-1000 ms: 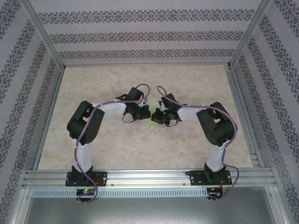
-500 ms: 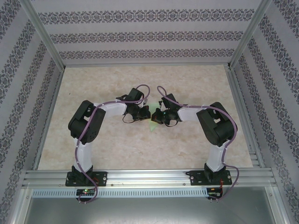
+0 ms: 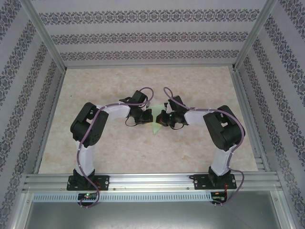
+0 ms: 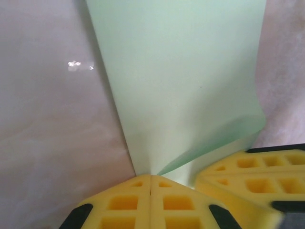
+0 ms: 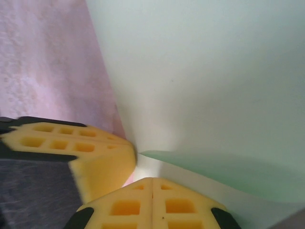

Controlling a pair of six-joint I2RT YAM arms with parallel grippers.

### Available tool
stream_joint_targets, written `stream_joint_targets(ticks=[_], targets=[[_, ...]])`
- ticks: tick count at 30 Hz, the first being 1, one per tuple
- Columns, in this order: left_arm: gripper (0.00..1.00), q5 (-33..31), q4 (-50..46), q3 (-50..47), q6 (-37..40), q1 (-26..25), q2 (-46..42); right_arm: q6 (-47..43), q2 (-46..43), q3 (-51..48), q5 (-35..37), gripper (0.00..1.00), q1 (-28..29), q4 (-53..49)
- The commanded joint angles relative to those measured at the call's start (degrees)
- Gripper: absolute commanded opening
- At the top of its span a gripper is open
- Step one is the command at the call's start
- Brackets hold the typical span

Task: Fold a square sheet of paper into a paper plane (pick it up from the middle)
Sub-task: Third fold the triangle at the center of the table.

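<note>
Left end effector (image 4: 150,177): yellow pads pressed together, pinching the narrow end of the square sheet of paper (image 4: 181,86). I can see the sheet run right into the seam.
Right end effector (image 5: 152,180): pads pressed together too. It looks to be pinching the same sheet beside a curled fold, but the contact sits low in the frame, so I'm not fully sure.
Spacing: the two end effectors are tip to tip, just beside each other.
Paper: pale green wedge, widening away from the pads. From above, a green corner pokes out below the wrists, over mid desk (image 3: 124,148).
Left arm (image 3: 88,129): elbow out left, forearm reaching in to centre.
Right arm (image 3: 224,130): mirror pose, elbow out right.
</note>
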Motion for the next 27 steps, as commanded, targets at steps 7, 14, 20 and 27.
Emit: stream_joint_targets(ticks=[7,14,20,27], targets=[[0.0,-8.33,-9.38,0.86,3.64,-1.87,3.36,-0.09,-2.3,-3.57,-2.38,0.0,-2.07,4.33],[0.0,-11.14,-11.41,1.82,3.78,-2.31,3.39,-0.96,-0.96,-4.66,-2.27,0.0,-2.43,4.16],[0.0,-11.28,-11.97,2.71,4.51,-2.42,2.73,-1.83,1.11,-3.97,-0.29,0.0,-2.63,1.76],[0.01,-4.62,-8.22,4.93,5.41,-2.56,-1.5,-2.09,1.76,-4.3,1.23,0.0,-2.61,0.31]])
